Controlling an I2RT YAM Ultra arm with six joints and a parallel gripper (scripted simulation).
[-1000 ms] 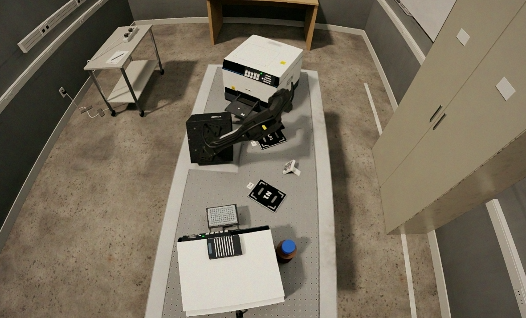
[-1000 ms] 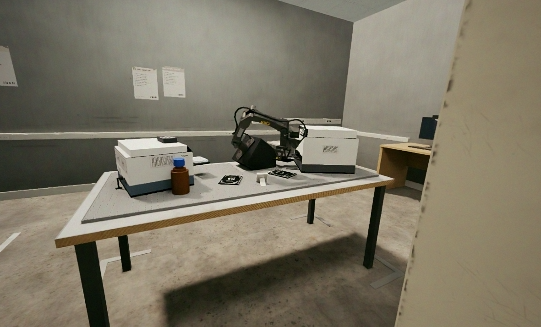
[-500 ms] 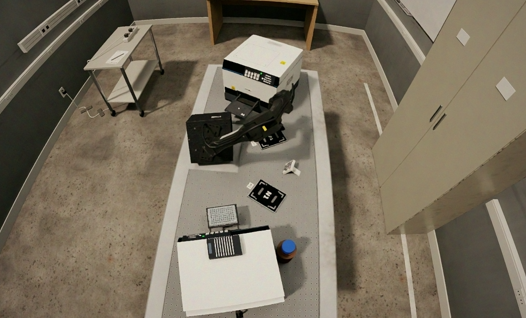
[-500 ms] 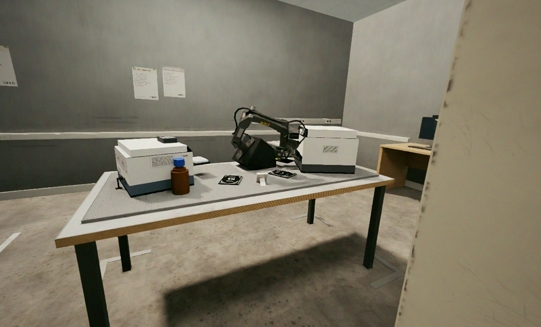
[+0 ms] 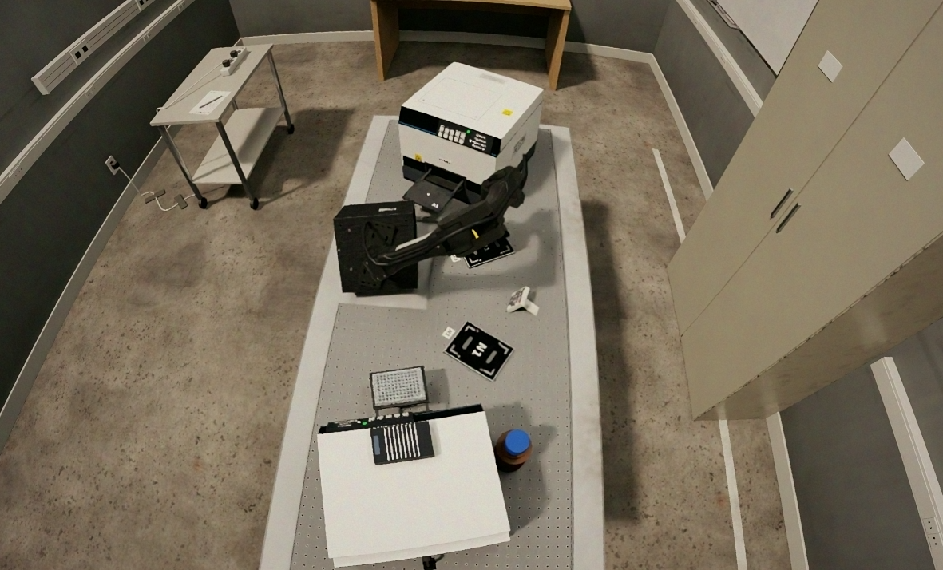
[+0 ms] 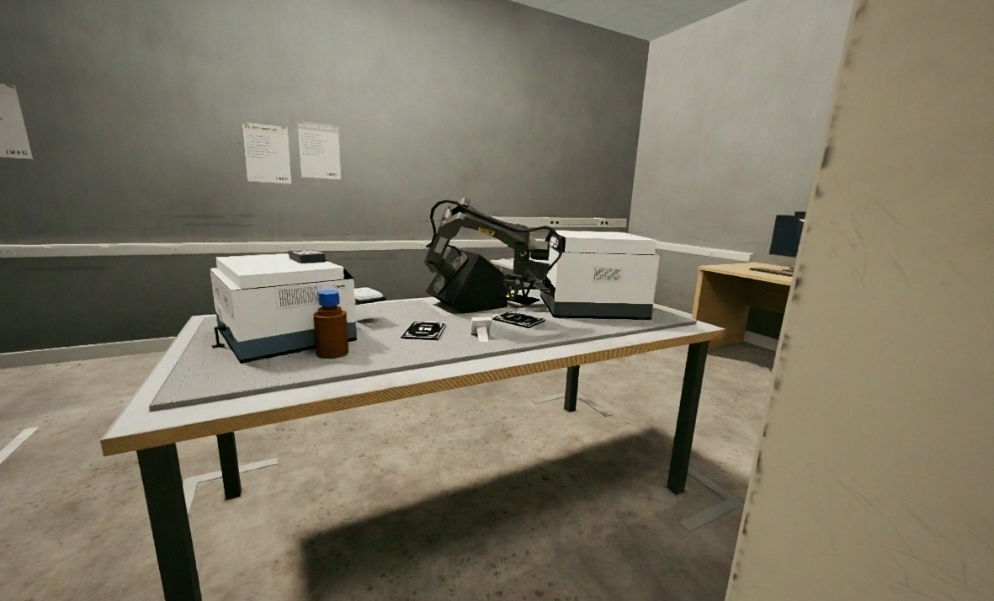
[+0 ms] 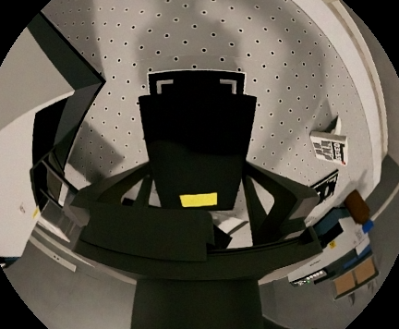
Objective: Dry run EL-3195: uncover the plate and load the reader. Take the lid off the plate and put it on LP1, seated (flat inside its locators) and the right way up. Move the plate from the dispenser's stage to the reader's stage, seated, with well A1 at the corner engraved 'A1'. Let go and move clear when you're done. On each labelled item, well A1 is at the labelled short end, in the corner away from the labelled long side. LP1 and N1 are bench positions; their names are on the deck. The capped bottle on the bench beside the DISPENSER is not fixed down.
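Right, lid (image 7: 195, 143) is off the plate and in my pincer (image 6: 534, 287) (image 7: 197, 165), fingers gripping it by its two sides. It's over LP1 (image 5: 490, 251) (image 6: 517, 321) (image 7: 195, 83), near it, looks roughly square to it, but not seated. Plate (image 5: 398, 386) (image 6: 368, 294) sits uncovered on the dispenser's stage (image 5: 374, 404) (image 6: 369, 300). Reader's stage (image 5: 429, 195) has no plate on it.

So I'd call it well under half. Left: lower lid flat inside the locators, release, fetch plate, seat it in the reader (image 5: 471, 106) (image 6: 608, 276) (image 7: 8, 185) with well A1 at the engraved corner, let go, back off.

View differences: wrist shows the yellow label on the lid and two of LP1's corner locators beyond its far edge; from top my arm (image 5: 446, 233) (image 6: 486, 227) hides pincer and lid. Top gives the plate's well grid and the A1 mark on the reader's stage; exterior has the plate only as a thin pale edge past the dispenser (image 5: 411, 488) (image 6: 284, 298) (image 7: 336, 240). Exterior does show the bottle (image 5: 513, 450) (image 6: 330, 333) (image 7: 358, 207) upright. Gap under lid: can't tell from any view.
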